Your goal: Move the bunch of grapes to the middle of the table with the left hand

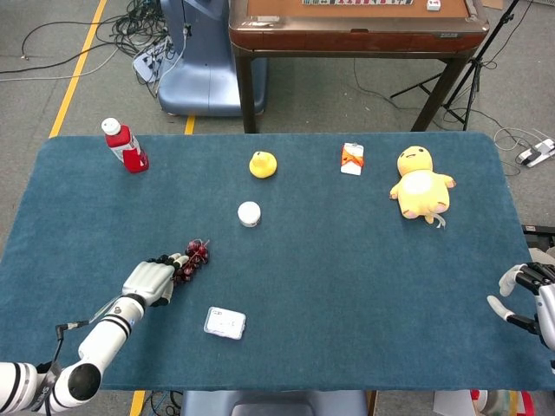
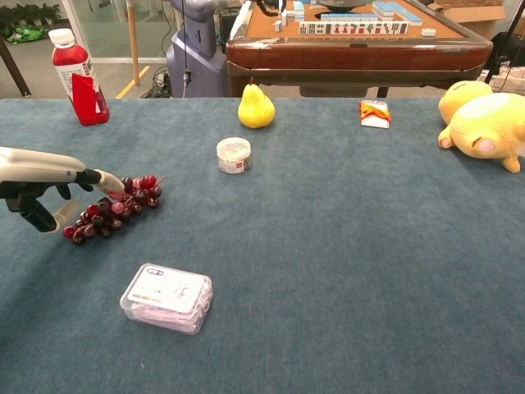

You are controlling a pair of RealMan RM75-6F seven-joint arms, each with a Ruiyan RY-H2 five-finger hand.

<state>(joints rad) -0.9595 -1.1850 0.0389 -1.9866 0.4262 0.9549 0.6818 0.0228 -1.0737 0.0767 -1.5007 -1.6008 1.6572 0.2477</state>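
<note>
The bunch of dark red grapes [image 1: 194,255] [image 2: 119,207] lies on the blue table cloth [image 1: 347,260], left of centre. My left hand [image 1: 151,281] [image 2: 39,173] is low over the bunch's left end. Its fingers reach across the top of the grapes and touch them, while the thumb hangs down beside the near end. The fingers stay apart, and the bunch rests on the cloth. My right hand [image 1: 525,293] shows only in the head view, at the table's right front edge, with fingers apart and nothing in it.
A clear plastic box [image 1: 225,322] [image 2: 166,297] lies just in front of the grapes. A small white jar [image 1: 249,213] [image 2: 234,155], a yellow pear [image 1: 263,164], a red bottle [image 1: 127,147], an orange carton [image 1: 351,159] and a yellow plush toy [image 1: 421,184] stand further back.
</note>
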